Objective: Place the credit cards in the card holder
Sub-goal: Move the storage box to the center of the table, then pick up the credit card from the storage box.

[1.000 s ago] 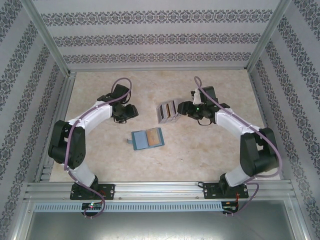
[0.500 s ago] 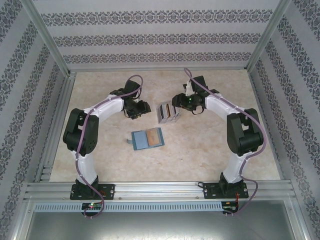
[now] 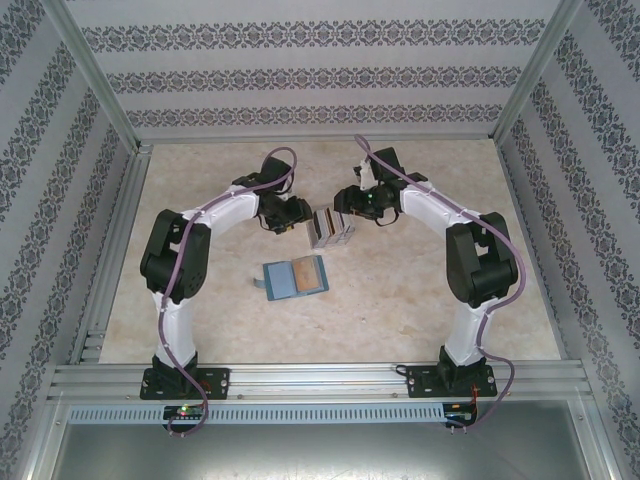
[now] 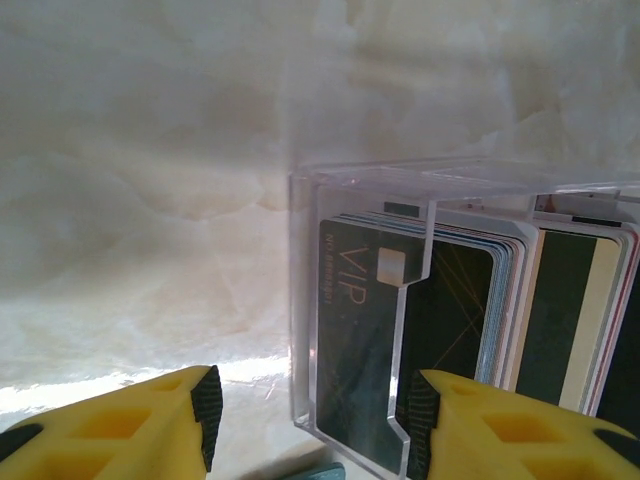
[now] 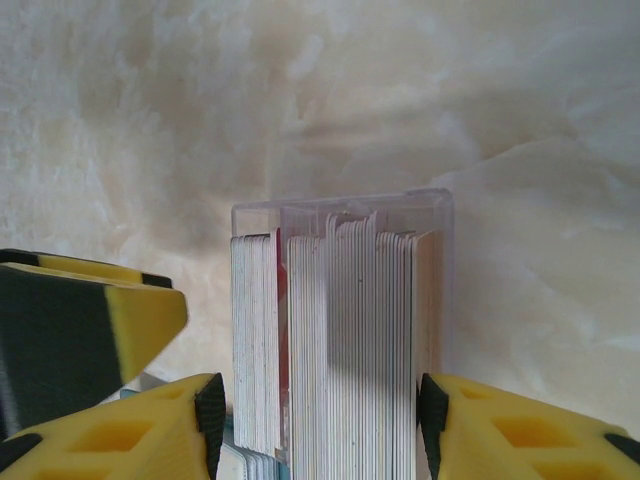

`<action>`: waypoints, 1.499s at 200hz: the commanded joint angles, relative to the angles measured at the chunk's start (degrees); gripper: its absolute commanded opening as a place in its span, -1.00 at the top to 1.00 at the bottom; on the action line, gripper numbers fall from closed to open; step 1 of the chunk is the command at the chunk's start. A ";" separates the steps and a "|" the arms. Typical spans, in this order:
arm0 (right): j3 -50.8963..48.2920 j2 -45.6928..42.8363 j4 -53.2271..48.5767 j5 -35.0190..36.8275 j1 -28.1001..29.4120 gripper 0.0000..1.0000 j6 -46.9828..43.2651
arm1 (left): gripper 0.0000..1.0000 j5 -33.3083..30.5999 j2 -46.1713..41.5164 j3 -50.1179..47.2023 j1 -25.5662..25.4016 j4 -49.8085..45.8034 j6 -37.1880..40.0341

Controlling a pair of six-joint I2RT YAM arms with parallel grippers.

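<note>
The credit cards stand packed in the clear rack mid-surface, with the card holder open just nearer. The left gripper and right gripper flank the rack, fingers half-parted and empty. Loading seems wholly ahead.

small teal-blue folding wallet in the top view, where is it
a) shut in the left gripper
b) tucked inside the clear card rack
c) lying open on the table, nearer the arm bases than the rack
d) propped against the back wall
c: the small teal-blue folding wallet lies open and flat, on the near side of the clear plastic card rack, while the left gripper and right gripper flank the rack.
</note>
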 commanded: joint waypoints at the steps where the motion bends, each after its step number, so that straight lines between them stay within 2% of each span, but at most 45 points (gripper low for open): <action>1: 2.10 1.69 -0.68 -1.61 0.54 -0.13 -1.18 | -0.10 0.77 2.33 1.79 -1.19 1.73 -1.28; 49: 2.63 1.84 -1.00 -2.05 1.90 -0.13 -0.84 | -0.09 1.23 3.99 1.75 -1.69 3.08 -2.04; 97: 5.36 4.65 -4.68 1.20 2.81 -0.13 -2.54 | -0.08 2.08 5.45 3.22 -2.97 3.66 -2.45; 206: 2.76 -1.49 -2.20 -3.16 2.64 -0.08 -1.02 | -0.08 2.27 5.63 2.11 -3.28 4.82 -2.81; 300: 1.71 -3.39 -1.66 -3.00 2.15 -0.01 -0.50 | -0.08 2.58 6.07 1.78 -3.68 5.68 -3.24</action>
